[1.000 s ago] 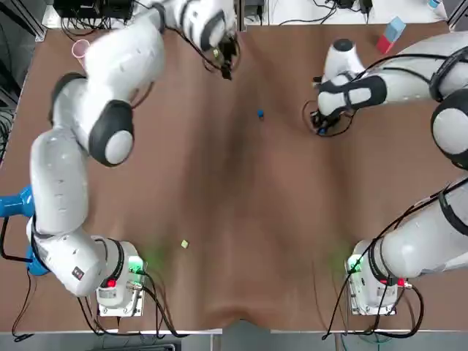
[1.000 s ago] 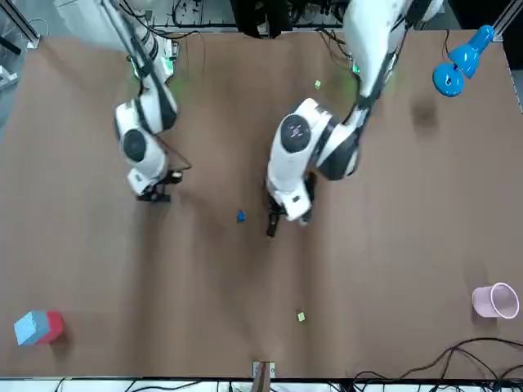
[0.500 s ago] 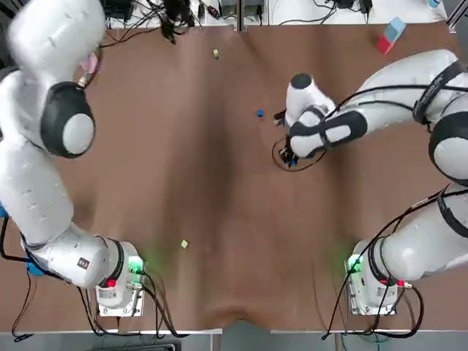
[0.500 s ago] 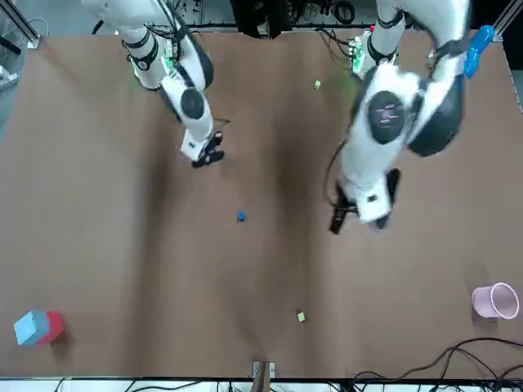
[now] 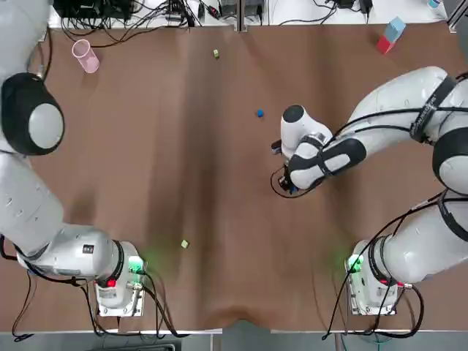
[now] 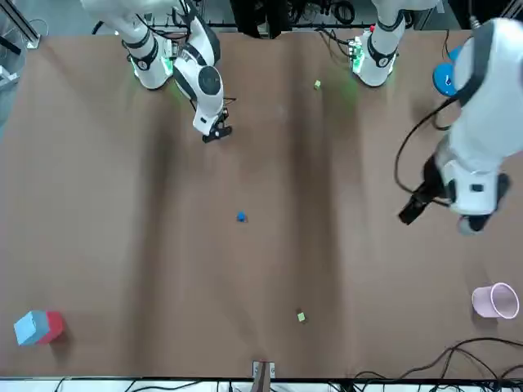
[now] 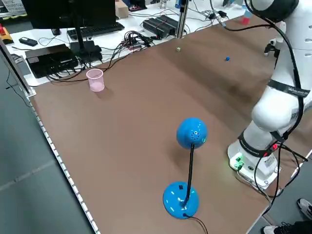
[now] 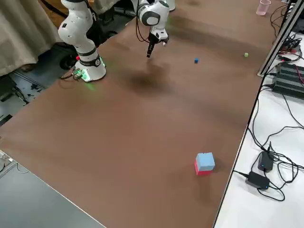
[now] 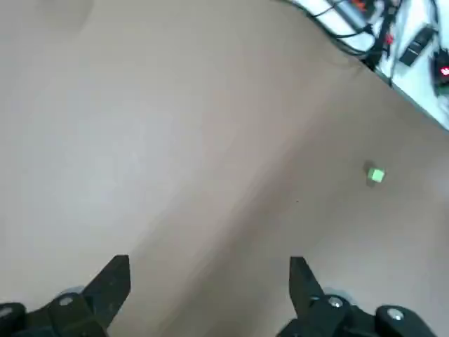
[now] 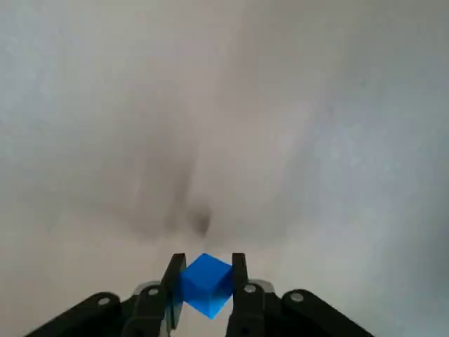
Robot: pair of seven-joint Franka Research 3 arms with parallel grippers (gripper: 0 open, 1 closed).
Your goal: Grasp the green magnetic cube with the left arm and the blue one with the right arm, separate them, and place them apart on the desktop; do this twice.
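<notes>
Only the right wrist view shows the right gripper clamped on a blue cube; overhead, its arm hides this above the desk's middle. A second blue cube lies loose farther out. The left gripper hangs spread wide, a green cube in sight near the far edge.

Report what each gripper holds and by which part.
Right gripper clamps a blue cube by two opposite faces, between its fingertips. Left gripper is open, holding nothing.
</notes>
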